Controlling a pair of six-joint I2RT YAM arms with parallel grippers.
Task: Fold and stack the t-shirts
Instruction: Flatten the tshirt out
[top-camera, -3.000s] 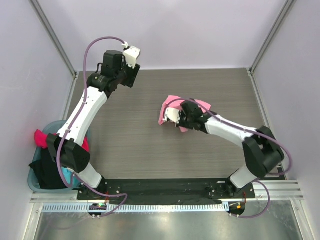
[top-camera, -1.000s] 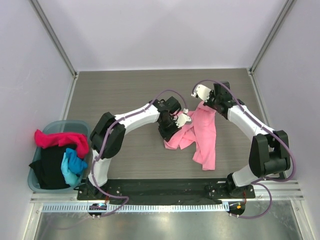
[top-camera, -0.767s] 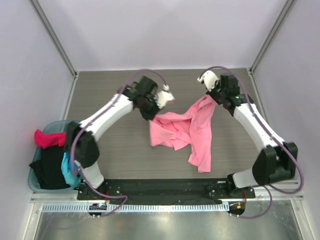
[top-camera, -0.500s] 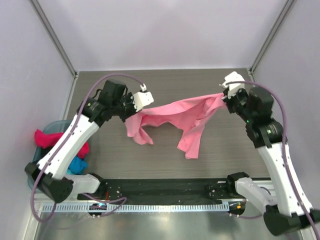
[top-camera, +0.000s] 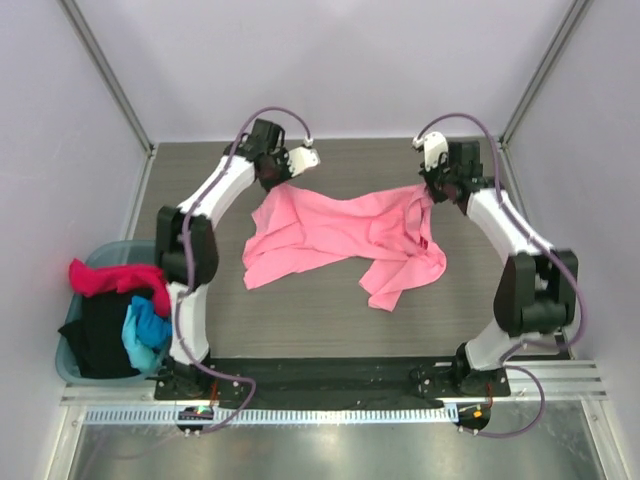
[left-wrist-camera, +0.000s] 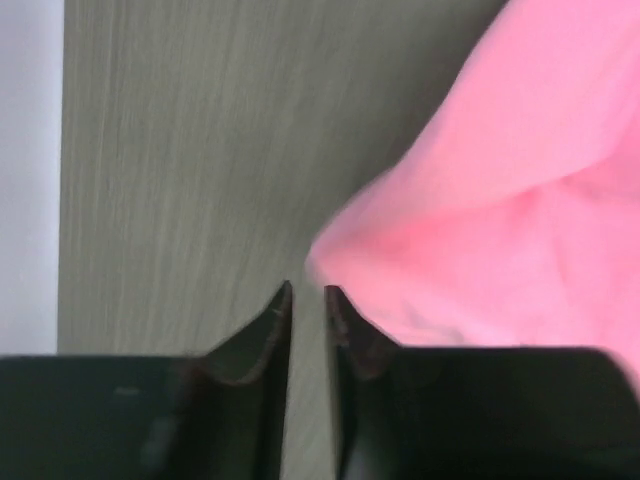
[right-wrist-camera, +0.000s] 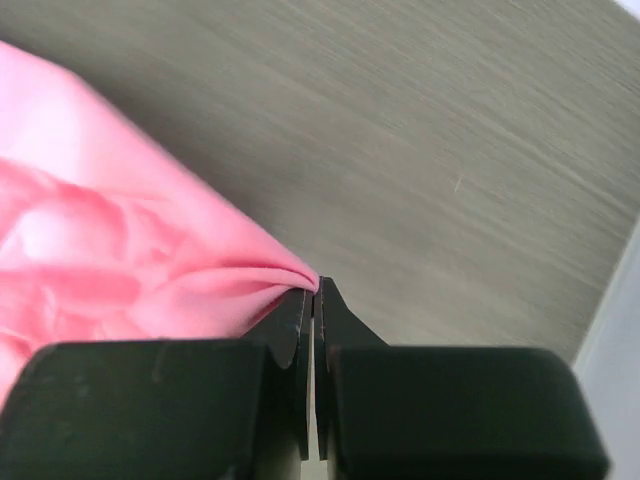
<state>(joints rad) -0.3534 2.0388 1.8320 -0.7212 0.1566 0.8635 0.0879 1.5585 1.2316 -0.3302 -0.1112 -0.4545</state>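
A large light pink t-shirt (top-camera: 330, 230) lies spread but rumpled across the middle of the table. My left gripper (top-camera: 275, 176) sits at its far left corner. In the left wrist view its jaws (left-wrist-camera: 308, 295) stand slightly open with bare table in the gap, and the pink t-shirt (left-wrist-camera: 500, 220) lies just past the right fingertip. My right gripper (top-camera: 430, 188) is at the shirt's far right corner, shut on a fold of the pink t-shirt (right-wrist-camera: 120, 260) pinched at its tips (right-wrist-camera: 313, 288). Magenta (top-camera: 110, 277), black (top-camera: 100, 335) and blue (top-camera: 145, 330) t-shirts sit in the basket.
A teal plastic basket (top-camera: 66, 360) stands off the table's left edge, near the left arm's base. Metal frame posts (top-camera: 105, 75) rise at the back corners. The table's back edge (top-camera: 350, 140) runs close behind both grippers.
Both arms moved toward the back and lowered the stretched shirt, which now lies on the table. The left jaws have parted and let go of their corner; the right stays shut.
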